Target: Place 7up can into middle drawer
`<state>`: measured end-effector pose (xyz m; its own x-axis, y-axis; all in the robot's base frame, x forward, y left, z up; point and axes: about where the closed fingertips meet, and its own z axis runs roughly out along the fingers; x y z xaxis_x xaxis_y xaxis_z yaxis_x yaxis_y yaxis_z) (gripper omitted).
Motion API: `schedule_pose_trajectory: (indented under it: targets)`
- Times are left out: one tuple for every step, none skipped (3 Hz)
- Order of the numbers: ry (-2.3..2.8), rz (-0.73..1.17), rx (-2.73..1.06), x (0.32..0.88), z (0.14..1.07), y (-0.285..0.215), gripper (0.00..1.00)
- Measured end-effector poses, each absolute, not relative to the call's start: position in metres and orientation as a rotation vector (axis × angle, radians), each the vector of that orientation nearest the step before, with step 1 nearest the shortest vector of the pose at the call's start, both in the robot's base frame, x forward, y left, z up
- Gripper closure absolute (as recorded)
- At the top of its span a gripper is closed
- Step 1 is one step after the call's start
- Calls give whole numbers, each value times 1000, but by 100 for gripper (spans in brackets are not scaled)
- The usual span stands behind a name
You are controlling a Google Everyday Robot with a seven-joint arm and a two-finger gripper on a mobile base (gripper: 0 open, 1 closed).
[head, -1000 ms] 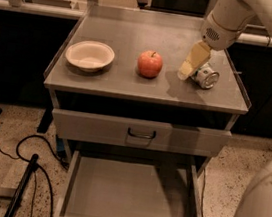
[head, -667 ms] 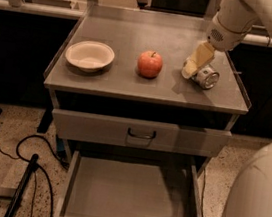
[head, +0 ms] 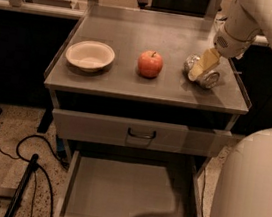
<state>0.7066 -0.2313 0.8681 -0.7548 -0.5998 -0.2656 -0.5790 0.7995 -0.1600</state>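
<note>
The 7up can [head: 210, 79] lies on its side at the right end of the cabinet's top, silver ends showing. My gripper [head: 203, 65], pale yellow at the tip of the white arm [head: 238, 29], reaches down from the upper right and sits right over the can's middle, covering its label. The middle drawer [head: 129, 190] is pulled out at the bottom of the view, its flat grey floor bare, well below and to the left of the can.
A red apple [head: 150, 63] stands at the middle of the top and a white bowl [head: 89, 55] at its left. A shut drawer front with a black handle [head: 141, 133] is above the open drawer. Black cables [head: 24, 150] lie on the floor at left. Part of my white arm [head: 253, 192] fills the lower right.
My gripper has moved a little to the right and down, from beside the can's left end to over its middle. The can, apple and bowl have stayed put.
</note>
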Motion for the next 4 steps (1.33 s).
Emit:
schedule_pose_trajectory:
  targets:
    - [2685, -97, -902, 707, 867, -231, 0]
    - [2667, -109, -934, 706, 863, -224, 0]
    - [2674, -106, -976, 704, 848, -210, 0]
    - [2678, -93, -1005, 703, 837, -201, 0]
